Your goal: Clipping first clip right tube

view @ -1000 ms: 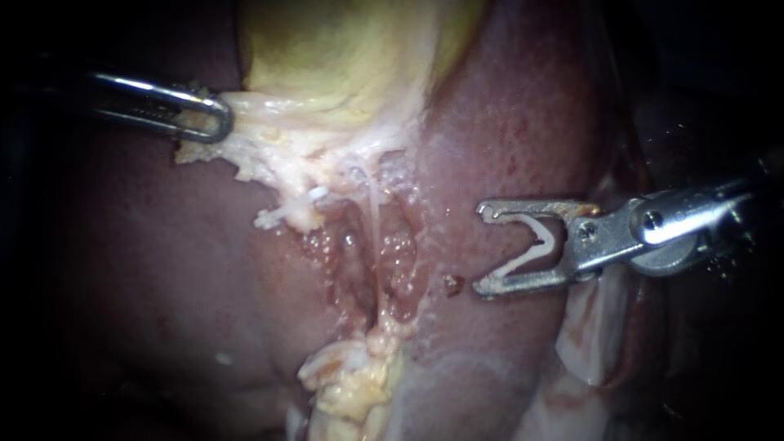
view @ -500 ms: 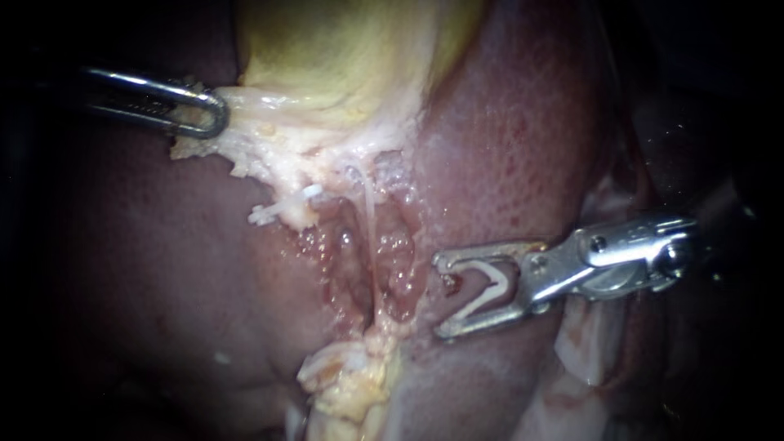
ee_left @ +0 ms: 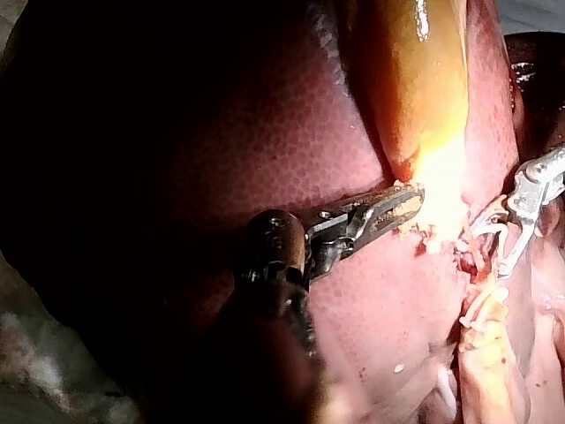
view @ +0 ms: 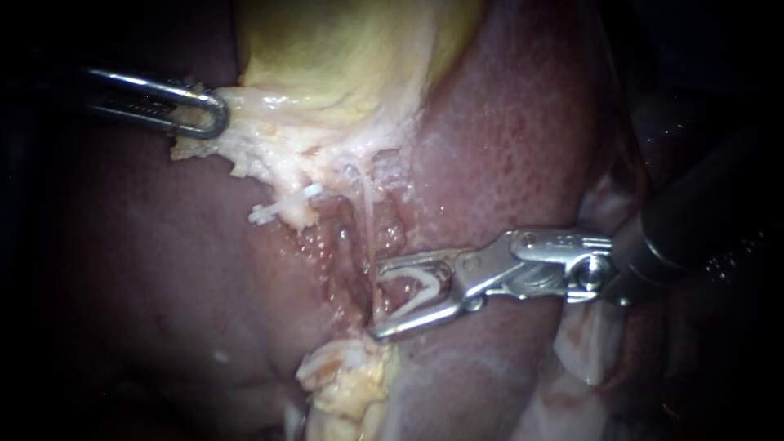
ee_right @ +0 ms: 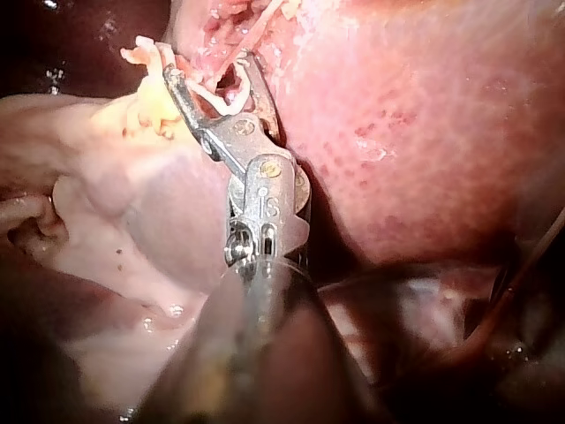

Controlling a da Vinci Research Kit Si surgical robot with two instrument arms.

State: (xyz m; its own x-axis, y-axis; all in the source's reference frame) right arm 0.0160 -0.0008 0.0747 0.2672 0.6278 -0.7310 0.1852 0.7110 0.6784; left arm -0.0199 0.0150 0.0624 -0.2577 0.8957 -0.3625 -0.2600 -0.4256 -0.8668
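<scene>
The gallbladder [view: 343,65] is gripped by left instrument [view: 214,116]. Right instrument [view: 374,300], jaws held wide around a clip [view: 412,287], is positioned at tube [view: 367,212]; closure across it is required next.

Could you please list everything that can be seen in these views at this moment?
liver: one, reddish-brown, filling the field around the rest
gallbladder: one, yellow-green, above the middle of the endoscope view
pale tissue: one ragged patch, whitish, under the gallbladder
tube: one clearly seen, thin and pale, running down from the pale tissue to the mouth of the right pincer
fatty lump: one, yellowish, at the tube's lower end
clip: one, white, unclosed, seated in the right pincer
left instrument: one, silver, pincer shut on the pale tissue's edge
right instrument: one, silver, pincer spread wide, holding the clip
</scene>
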